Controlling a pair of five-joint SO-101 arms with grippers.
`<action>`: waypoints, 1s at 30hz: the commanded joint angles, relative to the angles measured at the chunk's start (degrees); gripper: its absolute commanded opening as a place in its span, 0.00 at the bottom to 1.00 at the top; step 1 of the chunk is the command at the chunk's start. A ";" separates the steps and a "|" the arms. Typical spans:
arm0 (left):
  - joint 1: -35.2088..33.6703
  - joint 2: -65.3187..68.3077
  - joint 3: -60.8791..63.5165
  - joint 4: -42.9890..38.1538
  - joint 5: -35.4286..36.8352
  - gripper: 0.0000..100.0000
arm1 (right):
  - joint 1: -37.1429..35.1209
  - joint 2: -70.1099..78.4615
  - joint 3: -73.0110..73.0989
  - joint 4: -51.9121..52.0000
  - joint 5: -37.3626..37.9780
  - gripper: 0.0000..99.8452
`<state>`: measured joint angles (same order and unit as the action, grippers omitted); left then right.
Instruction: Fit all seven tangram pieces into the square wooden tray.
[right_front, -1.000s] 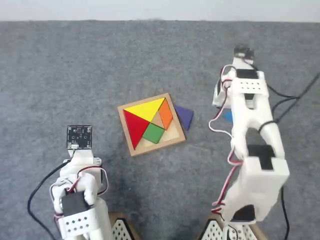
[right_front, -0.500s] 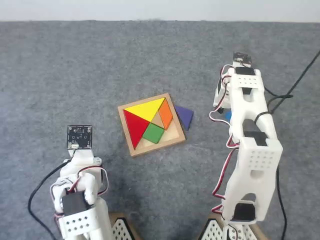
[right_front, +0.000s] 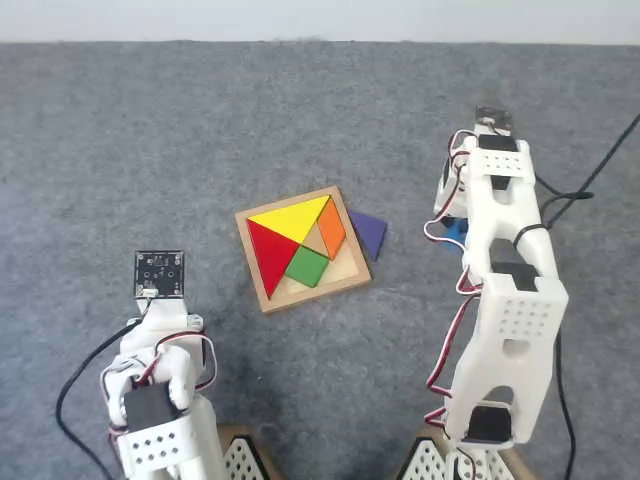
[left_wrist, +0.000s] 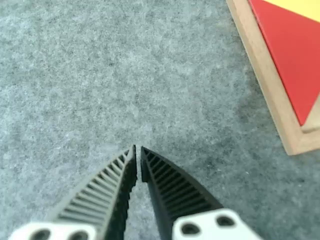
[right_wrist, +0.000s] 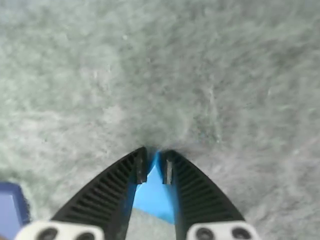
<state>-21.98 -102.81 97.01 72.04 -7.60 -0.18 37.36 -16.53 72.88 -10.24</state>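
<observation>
The right gripper (right_wrist: 152, 165), nearer by far, appears clamped on the blue piece (right_wrist: 153, 192) toward the table's (right_front: 150, 130) right edge, with the tray (right_front: 343, 268) off to its left past the purple piece (right_front: 369, 234).

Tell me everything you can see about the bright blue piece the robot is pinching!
The bright blue piece is small, smooth and flat-looking, with one pointed corner poking out between the tips of the right tool. That tool is shut on it, black ridged fingers pressing both sides, hiding most of it. It is outside the wooden tray, past the purple piece, over the grey carpet. Whether it touches the carpet, I cannot tell.
</observation>
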 joint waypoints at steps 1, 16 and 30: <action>-0.18 -1.05 -0.48 0.26 -0.53 0.02 | -0.22 -2.51 -3.69 3.91 0.18 0.06; -0.18 -1.05 -0.48 0.26 -0.53 0.02 | -5.85 -5.76 -5.01 16.04 5.80 0.22; -0.18 -1.05 -0.48 0.26 -0.53 0.02 | -3.03 5.23 -8.79 14.55 5.89 0.22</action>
<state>-21.98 -102.81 97.01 72.04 -7.60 -4.31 42.29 -23.21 86.51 -4.97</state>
